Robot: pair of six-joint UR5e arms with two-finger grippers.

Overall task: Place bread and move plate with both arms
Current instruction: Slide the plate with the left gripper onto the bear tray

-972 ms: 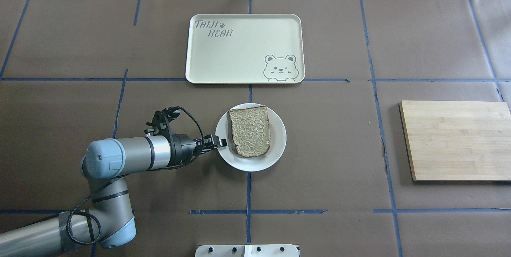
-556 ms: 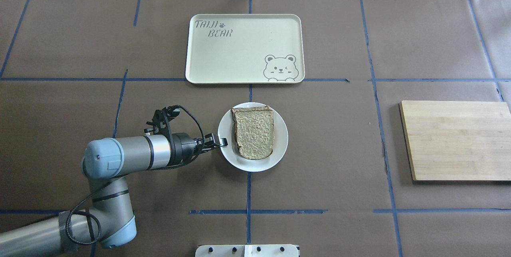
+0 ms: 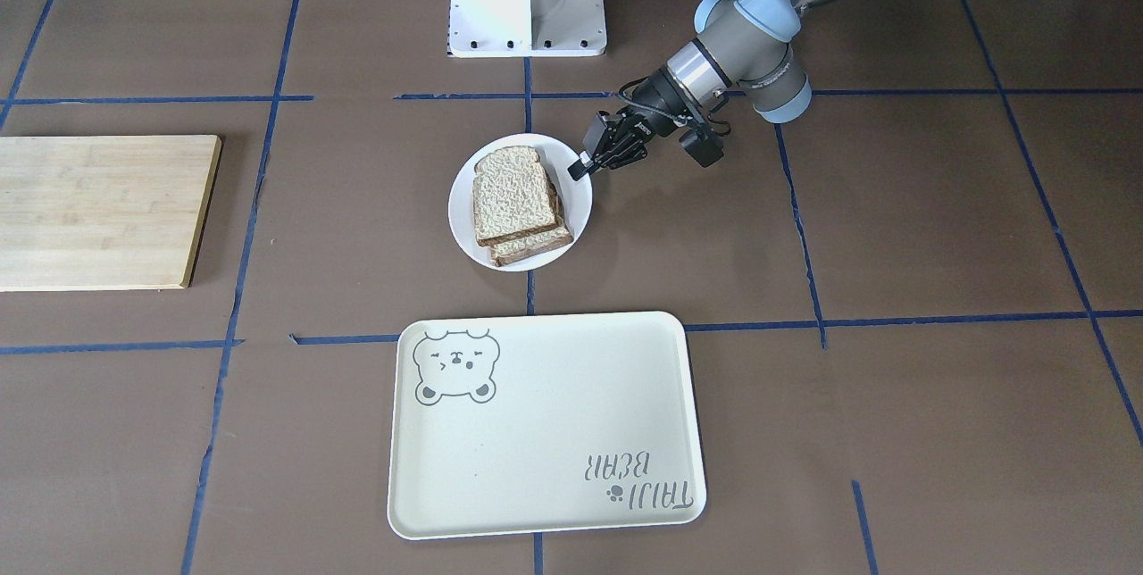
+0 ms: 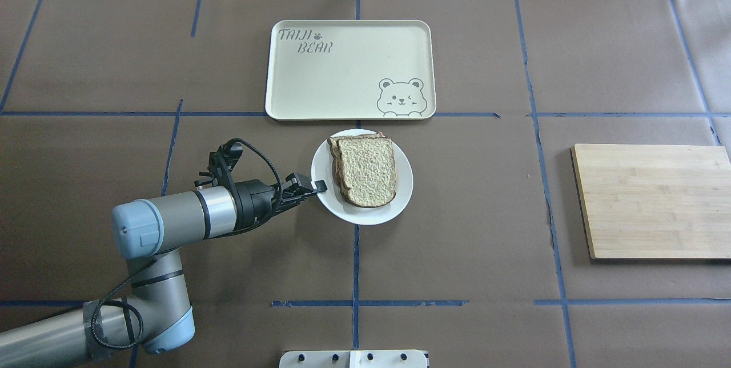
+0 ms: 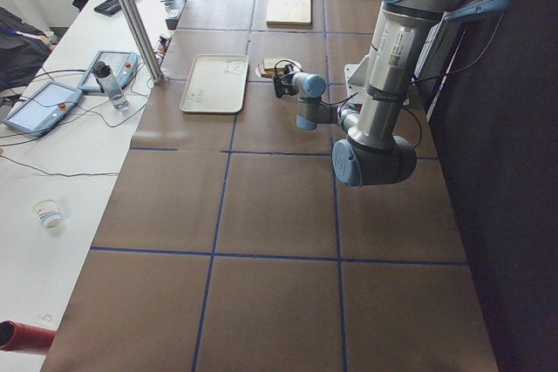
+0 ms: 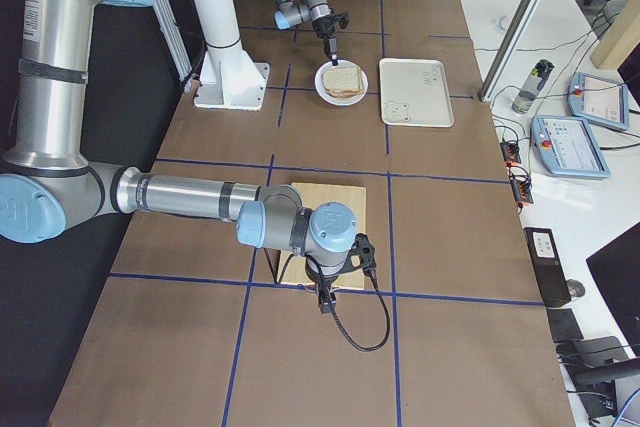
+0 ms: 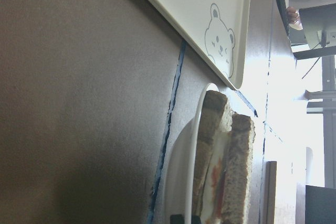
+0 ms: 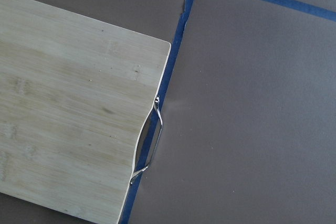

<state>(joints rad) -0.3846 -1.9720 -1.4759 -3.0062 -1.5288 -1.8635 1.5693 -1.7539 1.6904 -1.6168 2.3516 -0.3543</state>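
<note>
The small white plate (image 4: pixel 400 199) is held up over mid-table just before the tray. On it lies a stack of slices, with the plain wholemeal bread (image 4: pixel 368 171) on top; the left wrist view shows white and red filling beneath the bread (image 7: pixel 239 171). My left gripper (image 4: pixel 317 187) is shut on the plate's left rim, also seen in the front-facing view (image 3: pixel 580 169). My right gripper (image 6: pixel 324 304) shows only in the exterior right view, hanging over the near edge of the wooden board; I cannot tell whether it is open or shut.
A cream tray with a bear drawing (image 4: pixel 348 68) lies just beyond the plate. A wooden cutting board (image 4: pixel 654 199) lies at the right, under the right wrist camera (image 8: pixel 68 119). Blue tape lines cross the brown table cover.
My left gripper has moved up, and the plate with the bread has gone with it, turning slightly.
</note>
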